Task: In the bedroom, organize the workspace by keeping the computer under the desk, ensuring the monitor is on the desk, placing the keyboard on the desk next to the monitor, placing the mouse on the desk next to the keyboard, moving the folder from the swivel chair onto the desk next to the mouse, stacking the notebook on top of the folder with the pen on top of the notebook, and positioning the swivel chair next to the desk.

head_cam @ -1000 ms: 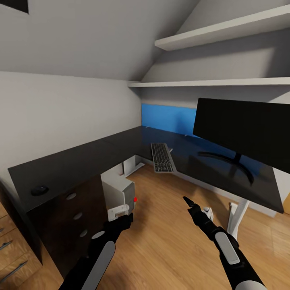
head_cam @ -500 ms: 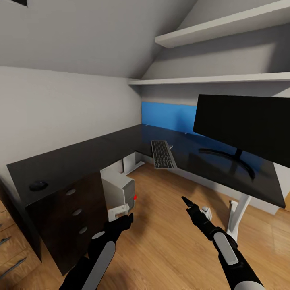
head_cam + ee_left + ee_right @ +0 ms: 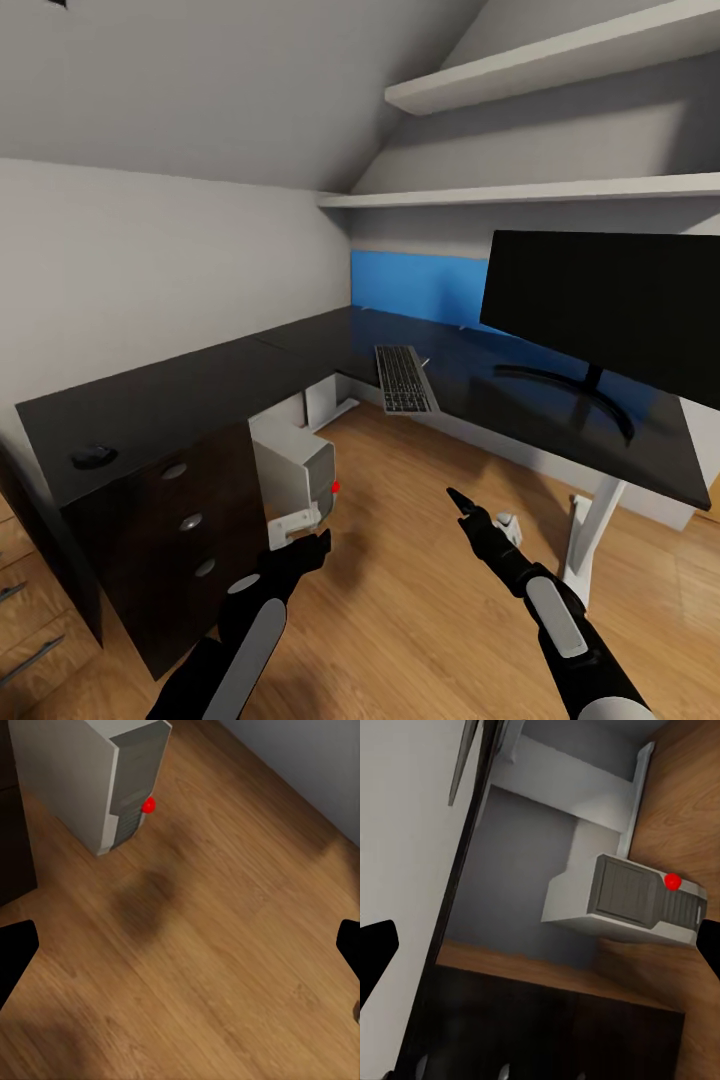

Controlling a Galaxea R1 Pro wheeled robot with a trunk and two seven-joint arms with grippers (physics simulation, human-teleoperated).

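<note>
The wide black monitor [image 3: 610, 305] is cut off at my head view's right edge; its thin curved foot stands on the glossy black L-shaped desk [image 3: 300, 360]. A slim silver-grey keyboard [image 3: 404, 379] lies on the desk just beside the monitor, overhanging the front edge. A small black rounded mouse [image 3: 94, 457] sits well apart, on the desk's other wing, above the black drawers with round silver knobs [image 3: 190, 521]. The light-grey tower computer [image 3: 300, 470] stands under the desk on the wooden floor [image 3: 210, 967]. My left gripper [image 3: 312, 547] and right gripper [image 3: 458, 497] hang over the floor, both spread wide and empty in the wrist views.
</note>
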